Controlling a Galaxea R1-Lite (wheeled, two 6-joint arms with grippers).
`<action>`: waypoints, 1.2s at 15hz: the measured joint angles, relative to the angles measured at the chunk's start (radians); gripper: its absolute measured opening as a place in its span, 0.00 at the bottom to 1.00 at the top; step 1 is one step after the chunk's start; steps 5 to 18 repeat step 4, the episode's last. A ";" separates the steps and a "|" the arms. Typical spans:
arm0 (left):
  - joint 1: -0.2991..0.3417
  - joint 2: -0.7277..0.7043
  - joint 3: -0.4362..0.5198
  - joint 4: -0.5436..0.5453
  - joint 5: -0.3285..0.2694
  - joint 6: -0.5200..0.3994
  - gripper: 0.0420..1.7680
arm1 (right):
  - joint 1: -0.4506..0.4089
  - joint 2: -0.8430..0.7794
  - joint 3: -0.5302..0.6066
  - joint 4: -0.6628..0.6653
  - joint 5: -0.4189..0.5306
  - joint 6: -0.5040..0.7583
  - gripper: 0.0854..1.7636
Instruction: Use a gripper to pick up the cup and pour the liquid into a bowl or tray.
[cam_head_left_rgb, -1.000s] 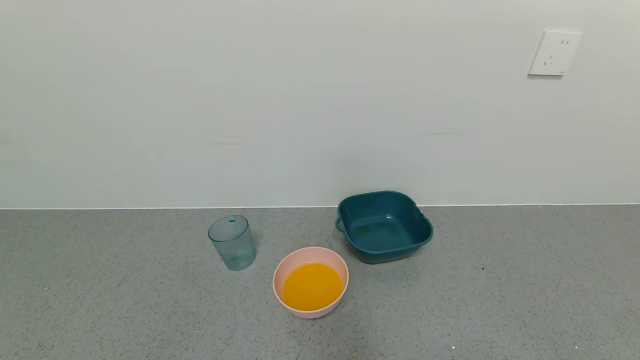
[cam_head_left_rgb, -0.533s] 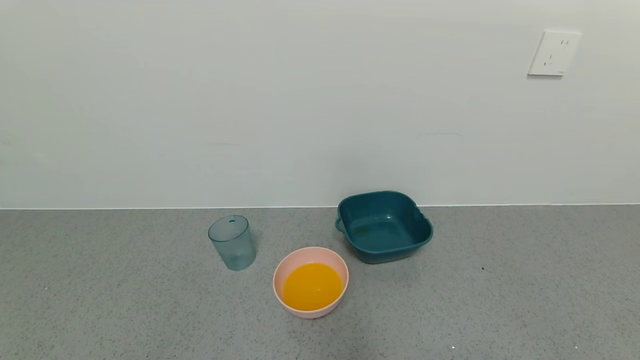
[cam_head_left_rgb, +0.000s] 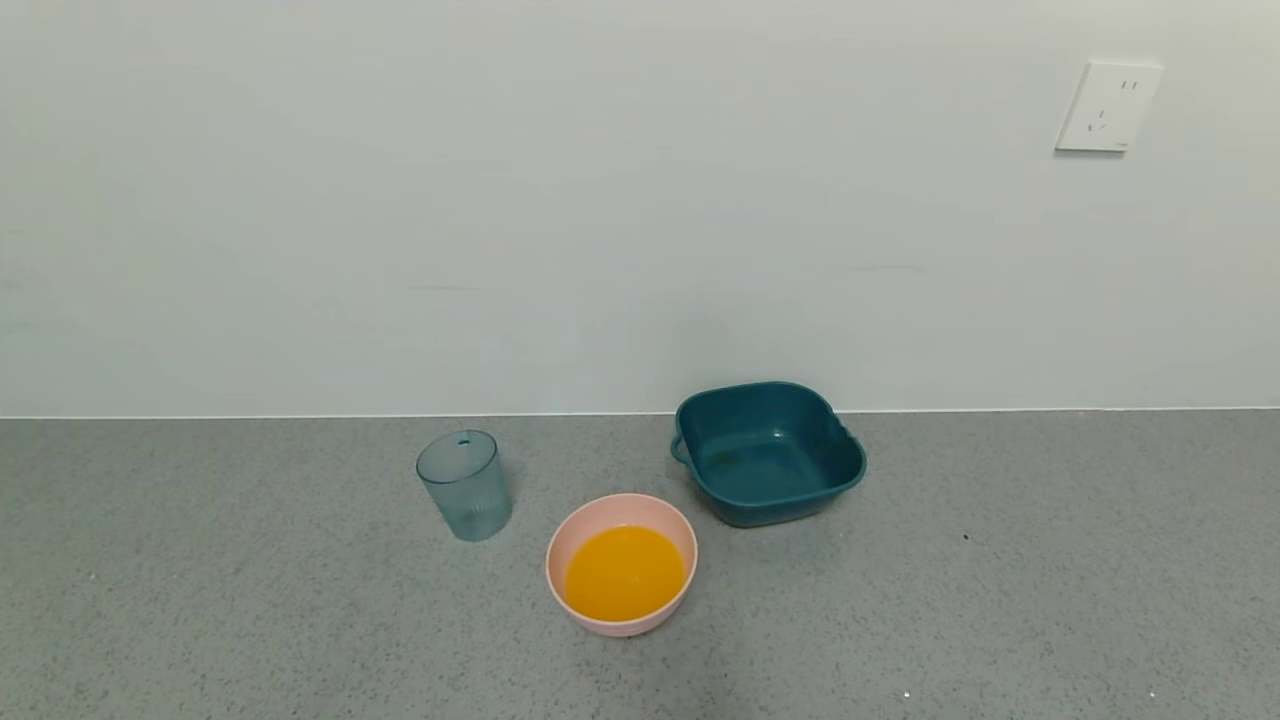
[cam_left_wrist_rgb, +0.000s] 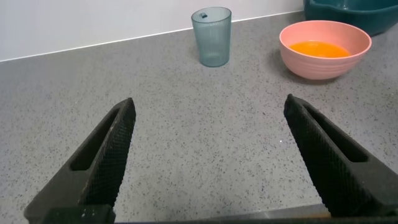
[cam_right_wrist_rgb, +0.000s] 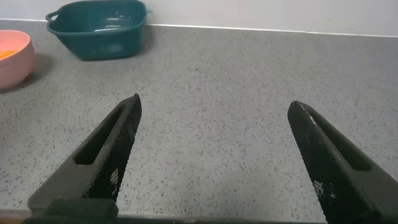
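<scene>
The translucent blue-green cup (cam_head_left_rgb: 465, 485) stands upright on the grey counter and looks empty; it also shows in the left wrist view (cam_left_wrist_rgb: 211, 36). The pink bowl (cam_head_left_rgb: 590, 520) stands to its right and nearer, holding the orange-yellow liquid (cam_head_left_rgb: 624, 572); the left wrist view shows the bowl (cam_left_wrist_rgb: 325, 57) and liquid (cam_left_wrist_rgb: 319, 48) too. My left gripper (cam_left_wrist_rgb: 210, 107) is open and empty, well short of the cup. My right gripper (cam_right_wrist_rgb: 214, 104) is open and empty over bare counter, with the bowl's rim (cam_right_wrist_rgb: 15, 59) off to one side. Neither gripper shows in the head view.
A dark teal squarish tray with handles (cam_head_left_rgb: 845, 470) stands behind the bowl near the wall, empty; it also shows in the right wrist view (cam_right_wrist_rgb: 99, 43). A white wall with a socket (cam_head_left_rgb: 1108, 105) backs the counter.
</scene>
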 joint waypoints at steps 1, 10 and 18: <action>0.000 0.000 0.001 -0.007 0.002 -0.002 0.97 | 0.000 0.000 0.000 0.000 0.000 0.000 0.97; 0.000 0.000 0.008 -0.034 0.002 -0.004 0.97 | 0.000 0.000 0.000 0.001 0.001 -0.010 0.97; 0.000 0.000 0.008 -0.034 0.002 -0.004 0.97 | 0.000 0.000 0.000 0.001 0.001 -0.010 0.97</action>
